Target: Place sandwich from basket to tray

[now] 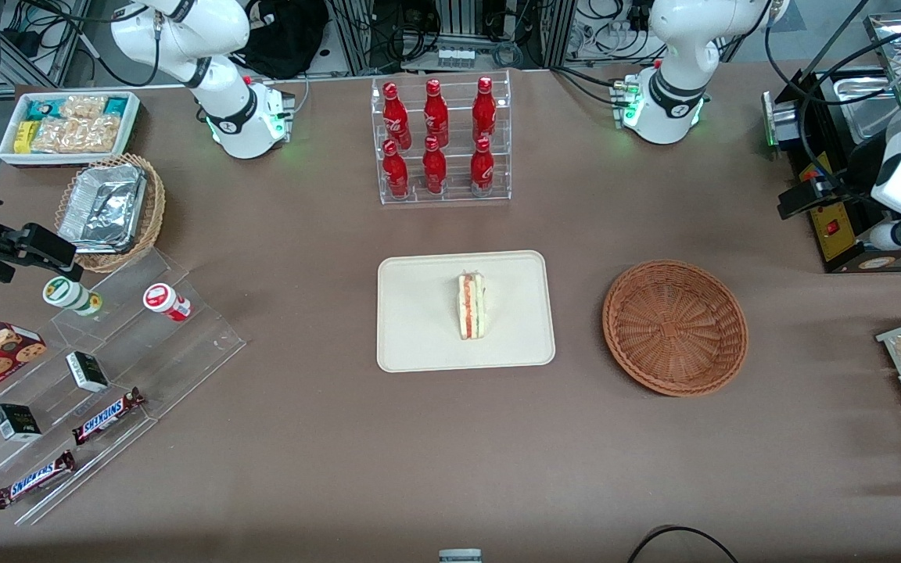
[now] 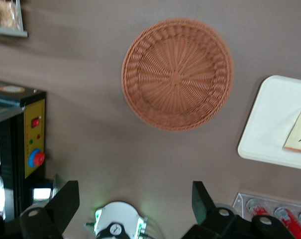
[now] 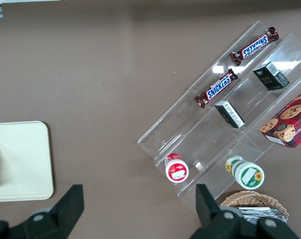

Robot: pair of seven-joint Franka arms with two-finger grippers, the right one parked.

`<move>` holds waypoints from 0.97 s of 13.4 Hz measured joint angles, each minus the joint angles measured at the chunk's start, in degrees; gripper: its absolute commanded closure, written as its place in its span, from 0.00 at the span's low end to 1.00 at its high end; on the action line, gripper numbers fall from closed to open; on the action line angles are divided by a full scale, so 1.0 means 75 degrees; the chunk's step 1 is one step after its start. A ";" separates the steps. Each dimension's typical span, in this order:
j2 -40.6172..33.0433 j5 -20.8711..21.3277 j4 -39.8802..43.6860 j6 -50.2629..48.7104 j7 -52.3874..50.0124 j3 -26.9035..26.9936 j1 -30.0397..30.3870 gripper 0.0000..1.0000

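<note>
sandwich (image 1: 472, 306): standing on edge on the tray (image 1: 419, 344), near its middle; nothing grips it
basket (image 1: 675, 326): empty, on the tabletop (image 1: 302, 438) beside the tray, toward the working arm's end
gripper (image 2: 135, 199): fingers spread wide, nothing between them; high above the tabletop, farther from the front camera than the basket
sandwich vs gripper: well apart, no contact
step: placement looks done; judged retreat or finish
how to do well: stay high, keep clear of basket and tray, don't nudge the sandwich
</note>
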 measured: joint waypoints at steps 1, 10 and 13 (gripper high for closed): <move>0.0000 -0.0011 0.0000 -0.0051 0.0029 0.0080 0.0014 0.00; 0.0046 -0.0029 0.0074 0.0301 0.0450 0.0103 -0.0063 0.00; 0.0091 -0.0028 0.0177 0.0297 0.0526 0.0152 -0.0140 0.00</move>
